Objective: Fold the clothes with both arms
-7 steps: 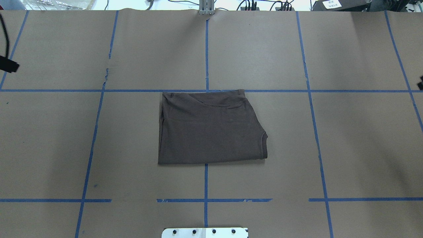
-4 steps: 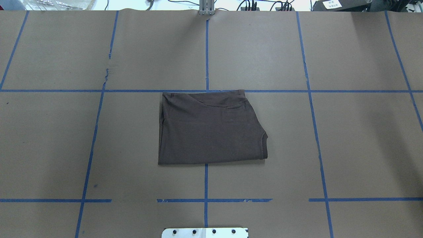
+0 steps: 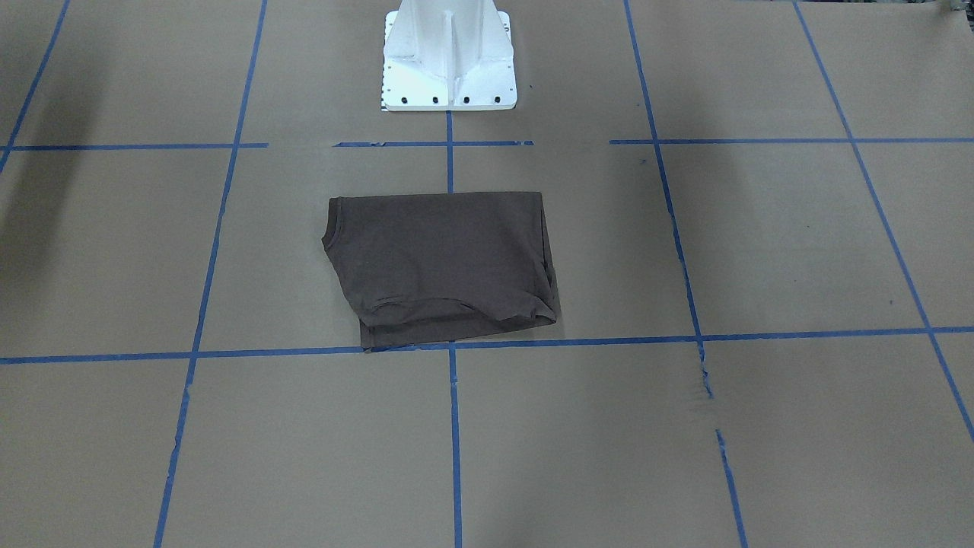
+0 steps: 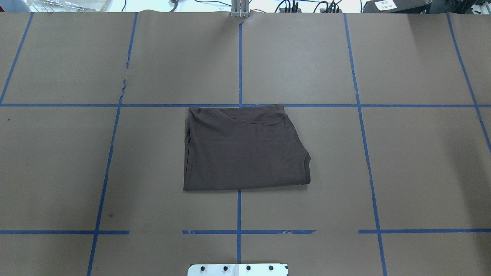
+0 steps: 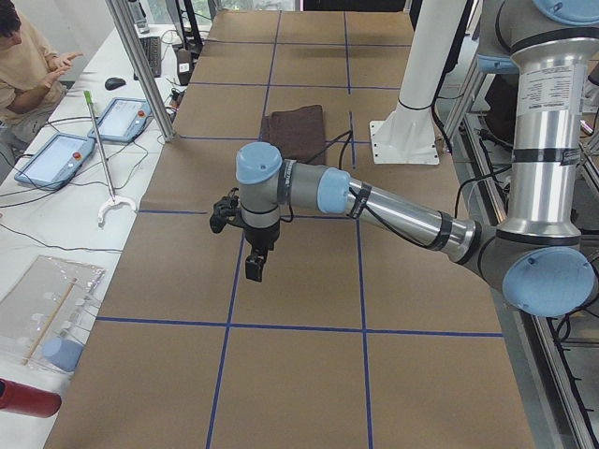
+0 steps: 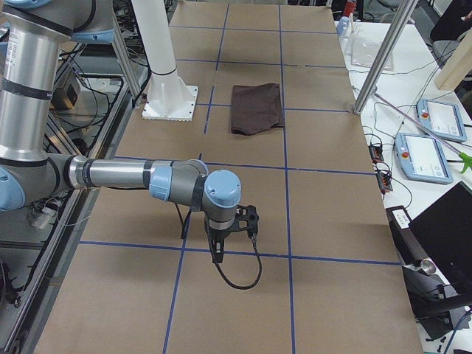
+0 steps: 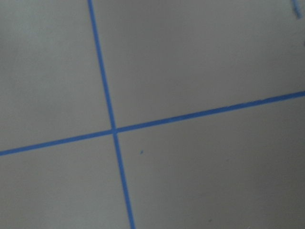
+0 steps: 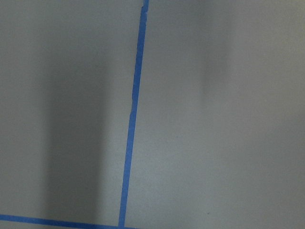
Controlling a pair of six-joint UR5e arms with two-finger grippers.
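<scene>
Shirt [image 4: 245, 149]: folded flat to a compact rectangle, just before the base [image 4: 238, 269]; folding looks done. Left gripper [image 5: 253, 267], right gripper [image 6: 217, 251]: well out either side of base, probably parked off the cloth; whether spread or closed, cannot tell.
</scene>
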